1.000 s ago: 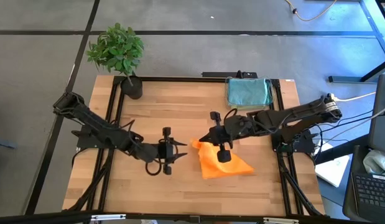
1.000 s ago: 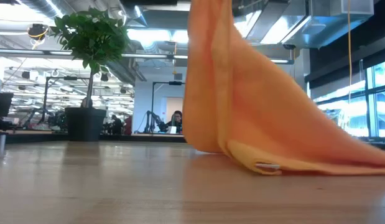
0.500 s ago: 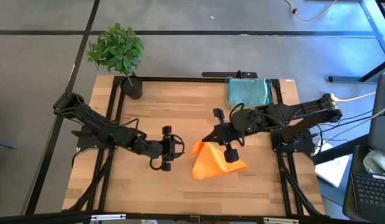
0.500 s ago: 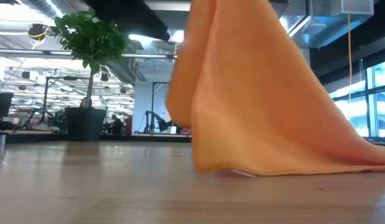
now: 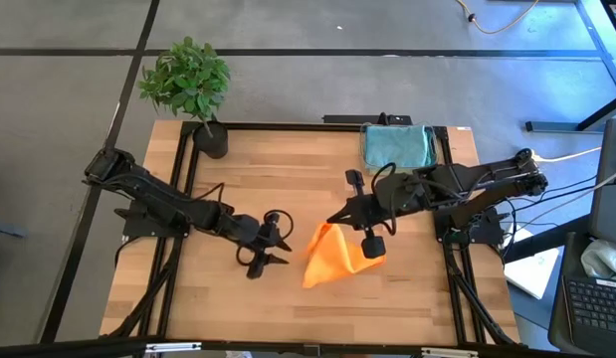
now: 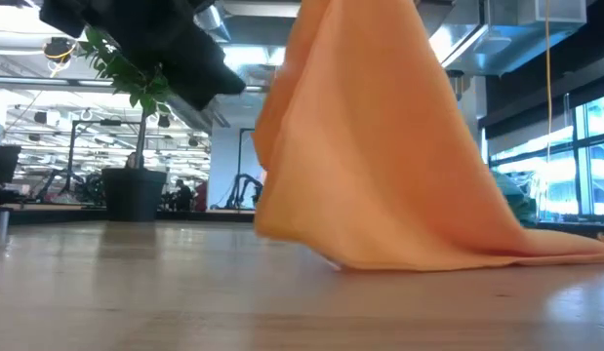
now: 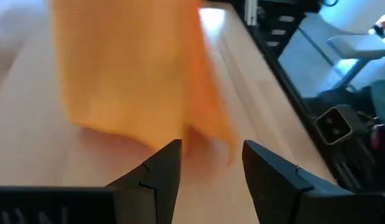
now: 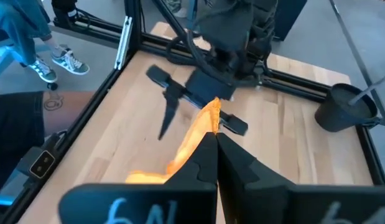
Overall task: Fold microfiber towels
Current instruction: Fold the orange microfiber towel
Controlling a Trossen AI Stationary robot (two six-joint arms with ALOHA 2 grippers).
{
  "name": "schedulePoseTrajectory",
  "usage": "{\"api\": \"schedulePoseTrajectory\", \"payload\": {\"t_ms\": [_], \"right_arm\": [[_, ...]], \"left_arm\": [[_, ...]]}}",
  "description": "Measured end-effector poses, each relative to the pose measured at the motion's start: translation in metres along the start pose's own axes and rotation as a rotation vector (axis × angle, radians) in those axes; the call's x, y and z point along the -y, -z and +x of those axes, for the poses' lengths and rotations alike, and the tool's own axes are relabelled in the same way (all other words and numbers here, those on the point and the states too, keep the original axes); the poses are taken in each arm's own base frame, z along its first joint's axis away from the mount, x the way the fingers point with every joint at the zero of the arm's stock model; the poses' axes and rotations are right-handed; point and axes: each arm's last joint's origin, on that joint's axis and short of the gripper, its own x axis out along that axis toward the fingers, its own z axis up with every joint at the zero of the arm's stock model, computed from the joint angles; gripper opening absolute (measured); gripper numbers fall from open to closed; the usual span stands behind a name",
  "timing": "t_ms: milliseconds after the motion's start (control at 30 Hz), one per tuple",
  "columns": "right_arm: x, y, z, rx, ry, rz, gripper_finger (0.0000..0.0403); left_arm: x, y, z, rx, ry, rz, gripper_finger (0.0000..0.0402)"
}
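High view: my right gripper (image 5: 332, 221) pinches the orange towel (image 5: 337, 259); my left gripper (image 5: 276, 239), spread, sits at its 9 o'clock, just beside it.

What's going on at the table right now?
The right tool is shut on a corner of the soft orange microfiber towel and holds it up, so the cloth hangs in a peak with its lower edge trailing on the wooden table. The left tool is open just beside the cloth, holding nothing. A folded teal towel lies at the table's far edge.
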Motion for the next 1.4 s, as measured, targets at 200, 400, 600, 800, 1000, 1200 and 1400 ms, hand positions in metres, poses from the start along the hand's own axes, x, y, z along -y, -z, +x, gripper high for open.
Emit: {"api": "schedulePoseTrajectory", "payload": {"t_ms": [200,400,600,800,1000,1200,1400], "right_arm": [[0.001,0.000,0.000,-0.002,0.025,0.000,0.0000],[0.001,0.000,0.000,0.001,0.026,0.000,0.0000],[0.001,0.000,0.000,-0.001,0.025,0.000,0.0000],[0.001,0.000,0.000,-0.002,0.025,0.000,0.0000],[0.001,0.000,0.000,-0.002,0.025,-0.001,0.0000],[0.001,0.000,0.000,-0.002,0.027,-0.001,0.0000],[0.001,0.000,0.000,-0.002,0.027,-0.004,0.0000]], "left_arm": [[-0.001,0.004,0.008,0.034,-0.159,0.027,0.0163],[-0.014,0.018,0.024,-0.036,-0.279,0.103,0.0163],[-0.021,0.019,0.030,-0.030,-0.288,0.089,0.0163],[-0.023,0.016,0.031,-0.004,-0.272,0.054,0.0163],[-0.023,0.018,0.032,-0.015,-0.264,0.044,0.0163],[-0.022,0.016,0.032,0.010,-0.264,0.064,0.0149],[-0.021,0.013,0.032,0.038,-0.254,0.118,0.0072]]}}
